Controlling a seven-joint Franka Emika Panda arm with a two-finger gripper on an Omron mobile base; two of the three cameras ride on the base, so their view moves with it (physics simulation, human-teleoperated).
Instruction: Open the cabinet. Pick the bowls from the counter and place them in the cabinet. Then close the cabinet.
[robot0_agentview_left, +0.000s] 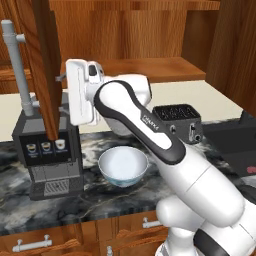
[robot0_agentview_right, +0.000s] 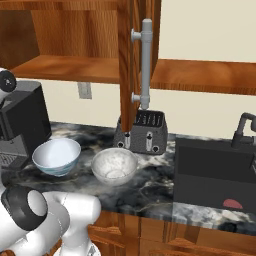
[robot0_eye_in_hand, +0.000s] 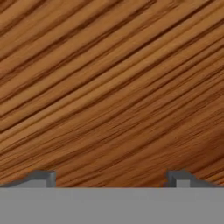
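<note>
Cabinet (robot0_agentview_right: 75, 45): one reddish-brown wooden wall unit, both doors swung open; smooth bare wooden shelf inside, grain running lengthwise.
Cabinet doors: two. Left door (robot0_agentview_left: 47, 65) stands edge-on in the left base view, in front of the coffee machine. Right door (robot0_agentview_right: 131, 60) stands edge-on in the right base view, above the toaster.
Handles: two grey vertical bars, round in section, each on two short stubs; one at the far left of the left base view (robot0_agentview_left: 14, 65), one on the right door (robot0_agentview_right: 145, 62).
Bowls: two, both round, upright, on the bench, near each other but apart.
Bowl one: white bowl (robot0_agentview_right: 56, 156), blue pattern on the outer wall, smooth pale inside; sits just right of the coffee machine.
Bowl two: speckled bowl (robot0_agentview_right: 114, 166), grey-white, stone-like; sits in front of the toaster.
Bench (robot0_agentview_right: 150, 187): one long flat worktop, dark marble with white and tan veining.
Hand (robot0_eye_in_hand: 111, 177): two small dark fingertips spread wide, nothing between them; facing close-up wood grain. In the left base view the white hand body sits up near the left door's edge.
Coffee machine (robot0_agentview_left: 47, 157): one, black, boxy, with three small cup icons on its front.
Toaster (robot0_agentview_right: 142, 131): one, dark grey, slotted top.
Sink (robot0_agentview_right: 215, 172): one dark basin set into the bench at right, with a dark tap (robot0_agentview_right: 243, 127).
Drawers (robot0_agentview_left: 32, 244): wooden fronts below the bench, horizontal grey handles.
</note>
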